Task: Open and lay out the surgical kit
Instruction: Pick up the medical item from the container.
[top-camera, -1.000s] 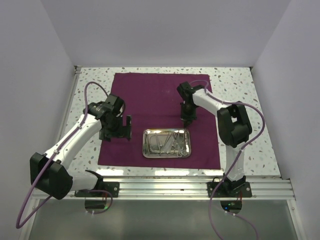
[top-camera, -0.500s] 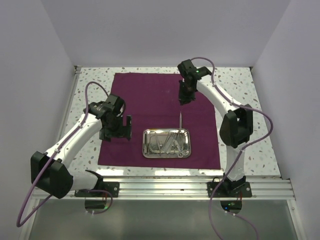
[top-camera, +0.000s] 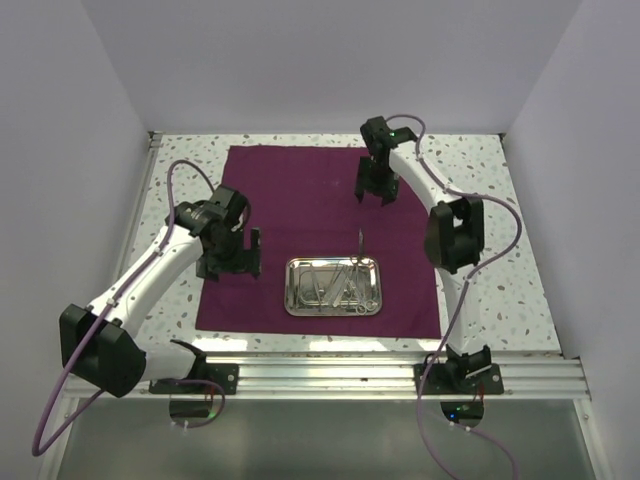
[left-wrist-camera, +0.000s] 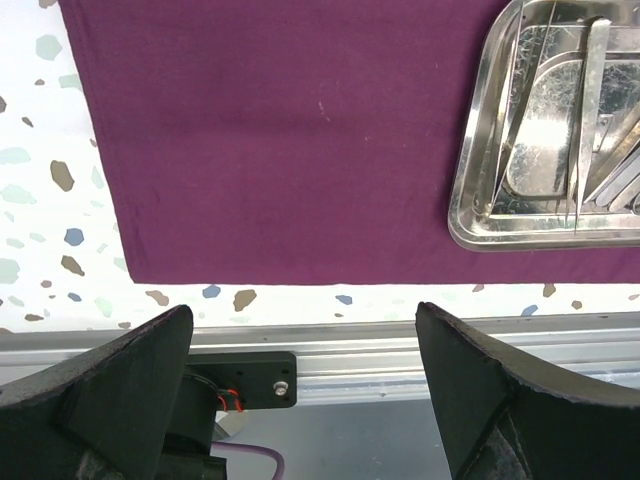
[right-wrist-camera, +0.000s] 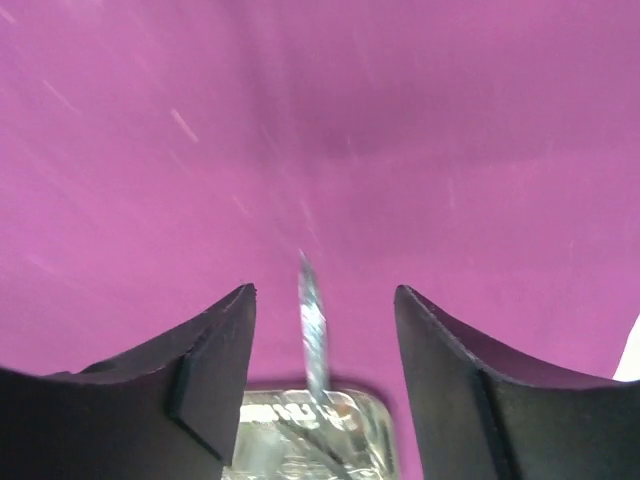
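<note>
The dark purple cloth (top-camera: 300, 190) lies spread flat on the table. On its near part sits the steel tray (top-camera: 296, 297) with several silver instruments (top-camera: 335, 285) inside. One thin silver instrument (top-camera: 361, 243) sticks out over the tray's far rim onto the cloth. My right gripper (top-camera: 375, 197) hangs open over the far part of the cloth and holds nothing. In the right wrist view that instrument (right-wrist-camera: 312, 325) and the tray (right-wrist-camera: 270, 420) show beyond the gripper (right-wrist-camera: 324, 290). My left gripper (top-camera: 235, 265) is open and empty, left of the tray (left-wrist-camera: 470, 190).
The speckled table (top-camera: 490, 250) shows bare round the cloth. A metal rail (top-camera: 330, 375) runs along the near edge, also seen below the cloth edge as the rail (left-wrist-camera: 330, 345) in the left wrist view. White walls close in three sides.
My right gripper moved from the tray's far rim up toward the far side and opened. The thin instrument stayed behind, poking out over the rim. The left arm kept still.
</note>
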